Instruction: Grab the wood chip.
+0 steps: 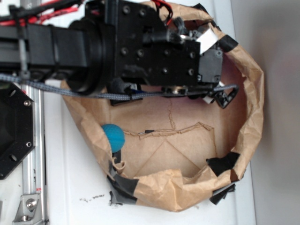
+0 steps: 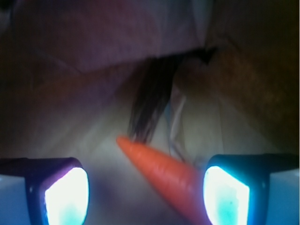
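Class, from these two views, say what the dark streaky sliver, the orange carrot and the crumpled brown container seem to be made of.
Dark streaky sliver: likely wood, matte, with lengthwise grain and a ragged end, though the view is blurred.
Orange carrot: ridged, slightly glossy and evenly coloured, possibly plastic; unclear.
Crumpled brown container: kraft paper, matte, creased and torn, patched with black tape.

A crumpled brown paper bag lies open on a white table, its rim patched with black tape strips. A blue ball sits inside the bag against its left wall. In the wrist view, an orange carrot lies on the bag's pale floor, its tip pointing up and left.
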